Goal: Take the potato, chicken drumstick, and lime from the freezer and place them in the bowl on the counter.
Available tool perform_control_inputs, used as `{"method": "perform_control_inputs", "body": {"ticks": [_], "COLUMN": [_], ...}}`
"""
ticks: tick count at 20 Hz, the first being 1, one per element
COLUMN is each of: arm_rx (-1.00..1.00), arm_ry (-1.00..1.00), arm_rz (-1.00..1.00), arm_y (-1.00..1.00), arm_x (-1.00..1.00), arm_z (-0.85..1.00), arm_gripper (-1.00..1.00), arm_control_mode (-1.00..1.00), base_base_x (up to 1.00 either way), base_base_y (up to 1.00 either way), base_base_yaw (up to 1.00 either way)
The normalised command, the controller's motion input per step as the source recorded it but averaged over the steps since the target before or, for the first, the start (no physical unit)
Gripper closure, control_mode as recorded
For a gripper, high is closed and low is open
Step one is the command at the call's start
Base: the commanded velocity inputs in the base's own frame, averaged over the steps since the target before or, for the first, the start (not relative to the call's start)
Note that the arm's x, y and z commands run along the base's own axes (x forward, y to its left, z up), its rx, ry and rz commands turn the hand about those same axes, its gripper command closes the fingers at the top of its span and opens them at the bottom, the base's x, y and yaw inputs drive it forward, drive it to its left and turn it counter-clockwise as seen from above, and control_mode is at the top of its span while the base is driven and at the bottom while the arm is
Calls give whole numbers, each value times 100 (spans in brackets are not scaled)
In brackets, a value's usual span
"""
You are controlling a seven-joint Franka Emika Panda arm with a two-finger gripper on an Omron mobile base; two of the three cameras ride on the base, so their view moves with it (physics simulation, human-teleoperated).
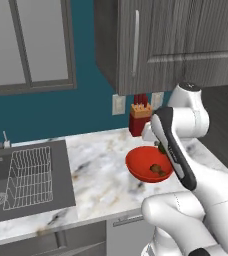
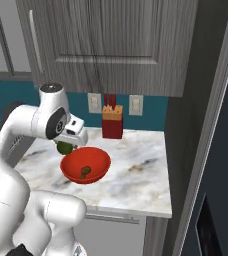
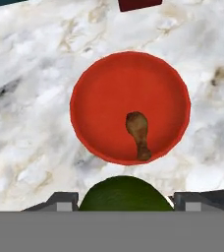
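Gripper (image 3: 124, 204) is clamped on the lime (image 3: 125, 194), fingers on either side of the green ball, hanging above the near edge of the bowl (image 3: 92, 83). In the hand view the lime sits at 6 o'clock of the bowl, not yet over its middle. The chicken drumstick (image 3: 138, 132) lies inside the bowl, at about 5 o'clock from centre, thick end toward the middle. Bowl rests on the counter (image 3: 30, 74); a red knife block (image 2: 112, 122) stands beyond it at 12 o'clock.

Lime likely light, firm, smooth-skinned and round, so it could slip or roll; a hold across its widest part looks best, as now. Potato not seen in the bowl.
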Motion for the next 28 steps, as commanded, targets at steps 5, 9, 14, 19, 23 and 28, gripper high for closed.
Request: {"method": "perform_control_inputs", "body": {"ticks": [5, 9, 14, 19, 23, 28], "arm_rx": [0, 0, 0, 0, 0, 0], "arm_ry": [15, 12, 7, 7, 7, 6], "arm_rz": [0, 0, 0, 0, 0, 0], "arm_y": [0, 0, 0, 3, 5, 1], "arm_x": [69, 47, 34, 32, 24, 17], "arm_z": [-80, -71, -52, -24, -26, -28], "arm_gripper": [100, 100, 100, 100, 100, 100], "arm_control_mode": [-100, -100, -100, -100, -100, -100], "base_base_x": [0, 0, 0, 0, 0, 0], "base_base_y": [0, 0, 0, 0, 0, 0], "base_base_yaw": [0, 0, 0, 0, 0, 0]}}
